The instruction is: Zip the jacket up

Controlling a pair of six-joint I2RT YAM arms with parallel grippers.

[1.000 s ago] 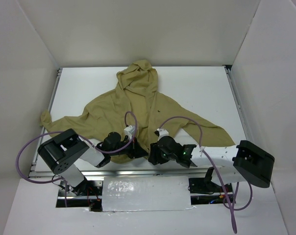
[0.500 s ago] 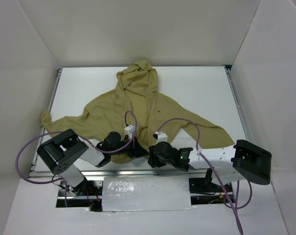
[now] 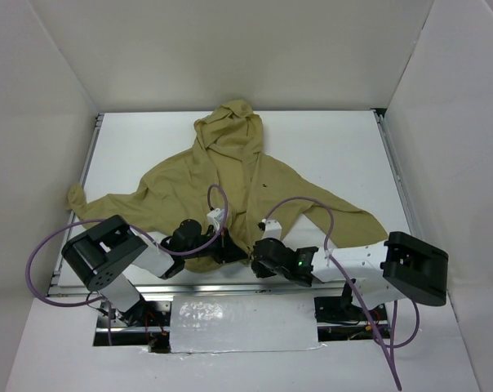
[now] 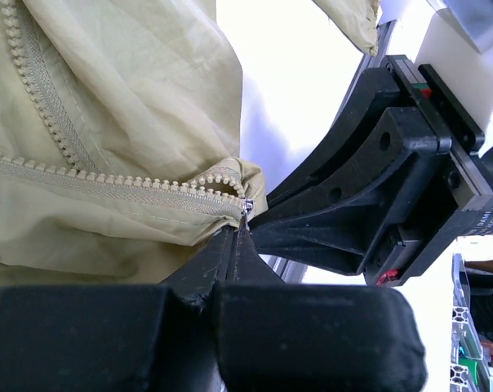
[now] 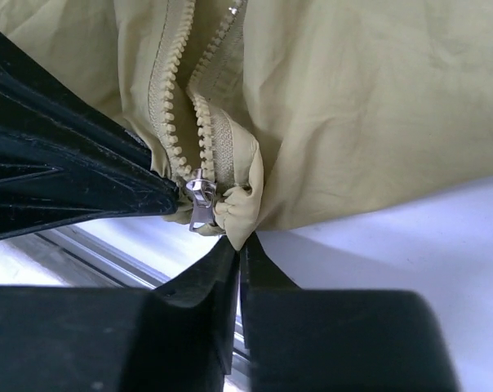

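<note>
- The jacket [image 3: 230,175], olive-tan and creased, lies spread on the white table [image 3: 328,147], hood far, hem at the near edge
- By the zipper teeth [image 4: 108,186] the left gripper [image 4: 241,222] is clamped on the hem
- Beside the metal slider [image 5: 200,196] the right gripper [image 5: 240,242] pinches the hem corner

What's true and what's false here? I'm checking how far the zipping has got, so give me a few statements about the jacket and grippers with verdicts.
1. The hood of the jacket points toward the far side of the table. True.
2. The zipper slider sits up at the collar. False: it is down at the bottom hem, and the teeth rows are apart above it.
3. The left gripper and right gripper are both at the bottom hem. True.
4. The right gripper is open and clear of the fabric. False: its fingers are pinched shut on the hem beside the slider.
</note>
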